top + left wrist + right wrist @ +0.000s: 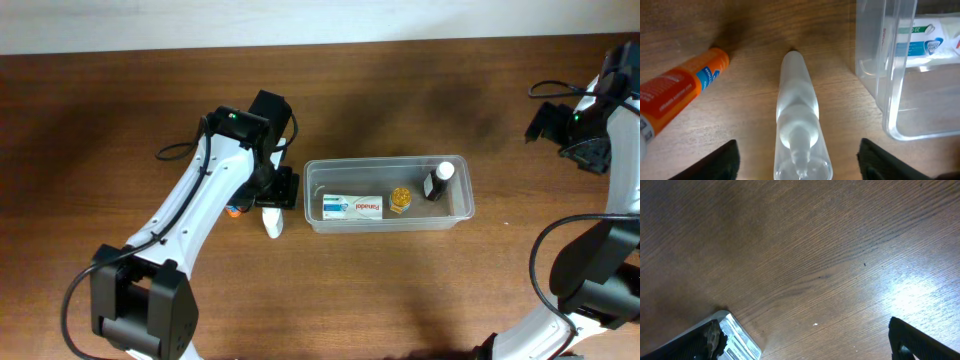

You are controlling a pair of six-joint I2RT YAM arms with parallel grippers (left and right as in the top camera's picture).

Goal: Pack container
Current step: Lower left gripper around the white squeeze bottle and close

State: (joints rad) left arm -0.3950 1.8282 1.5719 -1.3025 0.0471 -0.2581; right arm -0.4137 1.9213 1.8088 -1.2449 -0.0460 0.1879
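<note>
My left gripper (799, 164) hangs over a clear bottle (796, 100) that stands upright on the table (755, 30). My fingers (722, 162) are spread wide, one on each side of it, holding nothing. The bottle looks round and slick, so an off-centre squeeze could tip it or squirt it out. The container (386, 160) sits just beside the bottle, and I may knock its wall as I close. An orange tube (680, 90) lies near the other side. The container holds a box (352, 207), a yellow jar (400, 200) and a dark bottle (436, 183). My right gripper (815, 347) is spread open, empty and well apart from all this.
</note>
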